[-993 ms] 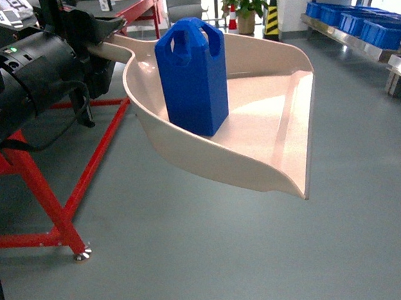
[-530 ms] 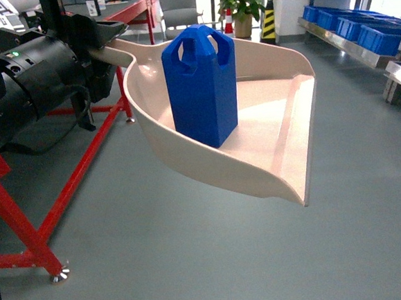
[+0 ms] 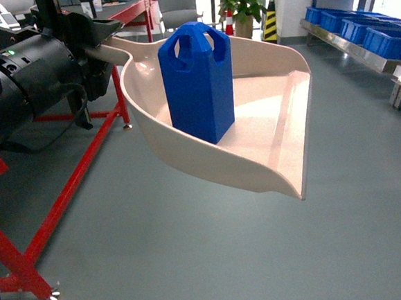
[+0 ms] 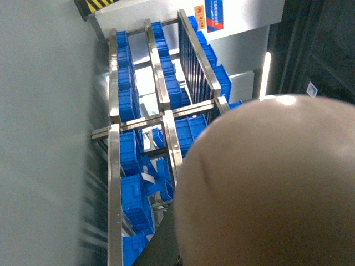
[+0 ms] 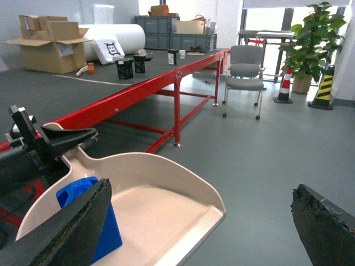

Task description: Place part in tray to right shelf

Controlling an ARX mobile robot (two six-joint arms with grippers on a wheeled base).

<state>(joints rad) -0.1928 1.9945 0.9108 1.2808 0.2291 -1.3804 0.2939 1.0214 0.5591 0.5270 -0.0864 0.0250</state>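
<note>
One part (image 3: 197, 81) standing upright in tray (image 3: 281, 116); left gripper (image 3: 97, 33) clamping handle at 10 o'clock. We are driving forward; shelf (image 3: 358, 37) nearing at 2 o'clock. Right gripper (image 5: 199, 233) jaws spread, idle.

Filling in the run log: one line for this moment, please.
phase: carry | left gripper: holds tray handle | part: upright in tray | right gripper: open, empty | shelf: not reached

Open grey floor (image 3: 195, 261) is seen below and ahead of the left hand (image 3: 97, 34). The red-framed worktop (image 3: 123, 10) stands close behind it; the steel shelf (image 3: 359, 44) with blue crates (image 3: 386, 38) lies far right.
</note>
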